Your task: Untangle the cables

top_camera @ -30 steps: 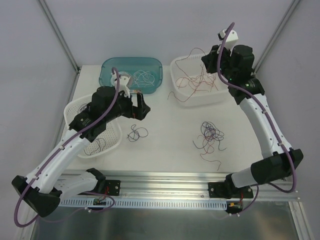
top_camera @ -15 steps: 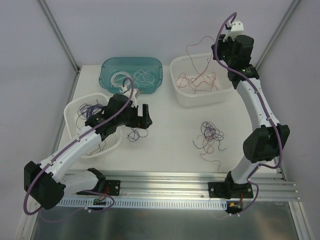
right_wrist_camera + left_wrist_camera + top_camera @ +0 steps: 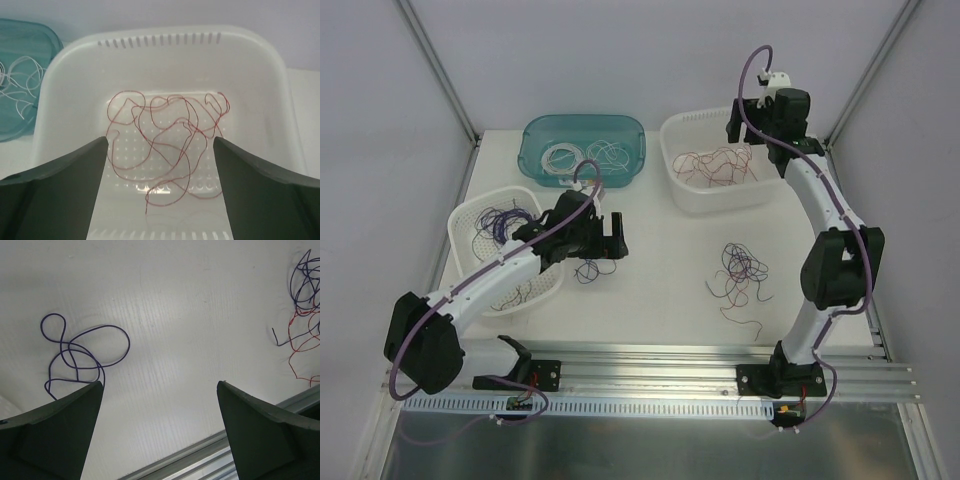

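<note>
The cables form a tangle (image 3: 740, 275) of red and dark purple wires on the table's right half, and the tangle (image 3: 306, 300) also shows at the right edge of the left wrist view. One purple wire (image 3: 590, 268) lies loose by itself. My left gripper (image 3: 608, 238) hovers just above it, open; in the left wrist view that wire (image 3: 75, 352) lies beside the left finger of the empty gripper (image 3: 160, 385). My right gripper (image 3: 748, 128) is open over the white basket (image 3: 720, 205). Loose red wires (image 3: 165, 135) lie in it below the gripper (image 3: 160, 140).
A teal tray (image 3: 585, 120) at the back holds white wires (image 3: 582, 155). A second white basket (image 3: 460, 215) at the left holds purple wires (image 3: 505, 222). A metal rail (image 3: 650, 355) runs along the near edge. Grey walls close in the back and sides.
My right gripper has opened and the red wire it held high has dropped into the white basket. The left arm has moved down over the loose purple wire.
</note>
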